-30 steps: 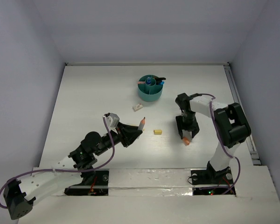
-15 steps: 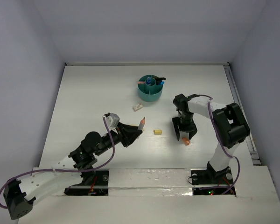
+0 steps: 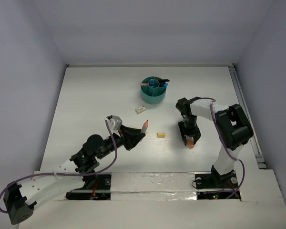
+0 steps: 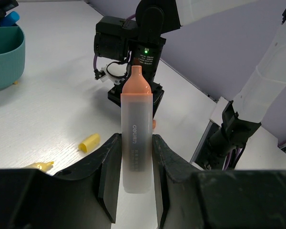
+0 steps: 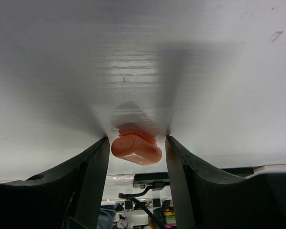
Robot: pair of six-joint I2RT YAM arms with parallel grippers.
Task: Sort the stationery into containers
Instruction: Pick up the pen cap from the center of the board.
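Gripping a grey translucent marker (image 4: pixel 137 143) with a peach-orange cap, the left jaws are closed on its lower barrel, one finger on each side. The cap end sticks out past the fingertips. Seen from above, this marker (image 3: pixel 144 127) appears lifted off the bench (image 3: pixel 95 95), just left of a small yellow cap-like bit (image 3: pixel 160 135) that lies on the surface. A second yellow bit (image 4: pixel 38 166) shows in the left wrist view, partly hidden behind a finger.

The right jaws point straight down at the bench and stand open astride a small orange bit (image 5: pixel 136 148). A thin gap shows on each side of it, so neither finger presses it. From above, the orange bit (image 3: pixel 191 144) peeks out at the near side of those jaws, resting on the bench.

The round teal organizer (image 3: pixel 150 99) stands toward the far middle of the bench, well apart from both arms. A blue pen (image 3: pixel 154 84) and a black item (image 3: pixel 163 80) rest in its cells. A white eraser-like bit (image 3: pixel 141 109) lies just near-left of it.
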